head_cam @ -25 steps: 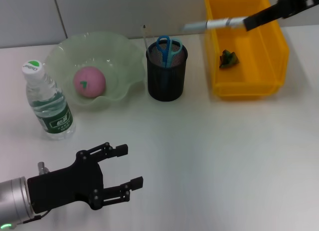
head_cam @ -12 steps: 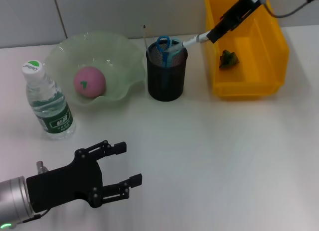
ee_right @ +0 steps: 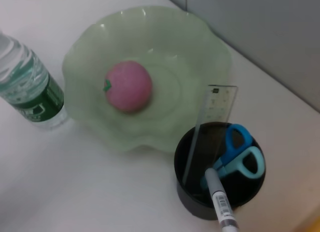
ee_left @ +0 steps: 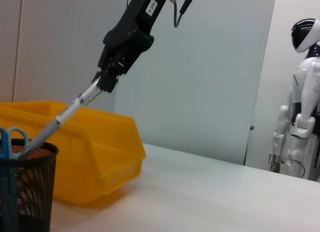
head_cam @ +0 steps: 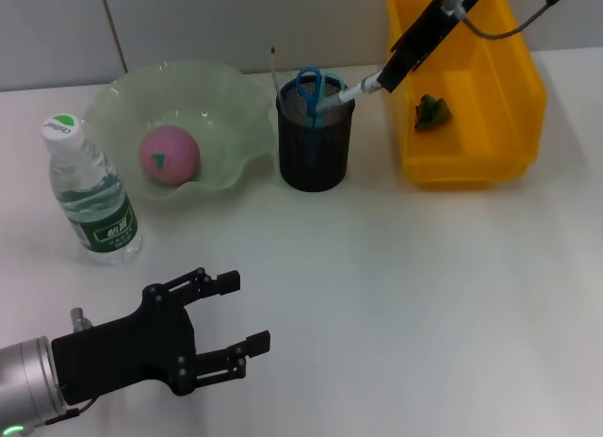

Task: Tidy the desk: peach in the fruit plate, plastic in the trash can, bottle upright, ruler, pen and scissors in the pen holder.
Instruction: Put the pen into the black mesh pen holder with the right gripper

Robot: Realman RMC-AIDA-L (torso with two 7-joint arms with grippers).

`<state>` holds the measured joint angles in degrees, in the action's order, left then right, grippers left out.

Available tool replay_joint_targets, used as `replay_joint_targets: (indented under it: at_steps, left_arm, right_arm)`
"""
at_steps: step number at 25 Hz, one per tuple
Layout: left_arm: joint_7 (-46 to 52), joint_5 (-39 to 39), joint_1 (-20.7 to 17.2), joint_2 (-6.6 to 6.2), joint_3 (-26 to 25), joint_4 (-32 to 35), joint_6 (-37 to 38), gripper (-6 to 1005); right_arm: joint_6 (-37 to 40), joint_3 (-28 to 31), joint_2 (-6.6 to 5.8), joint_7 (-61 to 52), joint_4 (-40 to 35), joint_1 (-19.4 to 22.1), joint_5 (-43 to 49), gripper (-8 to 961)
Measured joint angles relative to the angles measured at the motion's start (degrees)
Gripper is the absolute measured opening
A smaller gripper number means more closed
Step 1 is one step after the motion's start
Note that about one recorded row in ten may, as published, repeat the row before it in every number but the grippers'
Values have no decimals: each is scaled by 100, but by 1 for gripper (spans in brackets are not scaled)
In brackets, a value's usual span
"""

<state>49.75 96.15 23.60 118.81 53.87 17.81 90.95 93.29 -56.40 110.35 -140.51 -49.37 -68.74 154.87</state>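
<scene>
Left to right: your left gripper (head_cam: pixel 236 329) idles low over the desk, fingers spread and empty; the water bottle (head_cam: pixel 89 192) stands upright, the peach (head_cam: pixel 170 154) sits in the fruit plate (head_cam: pixel 231 103). Your right gripper (head_cam: pixel 382 80) pinches the pen (head_cam: pixel 349 91), tip just inside the mesh pen holder (head_cam: pixel 315 154) beside the scissors (head_cam: pixel 318 89). Release at this slant and it may catch the scissors, tip out, or nudge the holder.

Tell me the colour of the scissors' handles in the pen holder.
Blue; the scissors show best in the right wrist view, standing in the black mesh pen holder.
</scene>
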Motion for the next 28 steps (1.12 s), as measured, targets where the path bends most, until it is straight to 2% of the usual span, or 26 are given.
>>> replay_joint_targets:
  at_steps: [6,25,28]
  left_arm:
    - [-1,-1,-4,9,0,-15,2,820]
    - [-162,-74,9,11,0,-203,-17,822]
    - [-168,-77,0,11,0,-219,-17,822]
  right_arm:
    - [-208,-33,112,-24,197,-131,212,174]
    - [-645,-82,182,-33,733,-331,369,179]
    - [-749,-82,234,-33,715,-324,369,180]
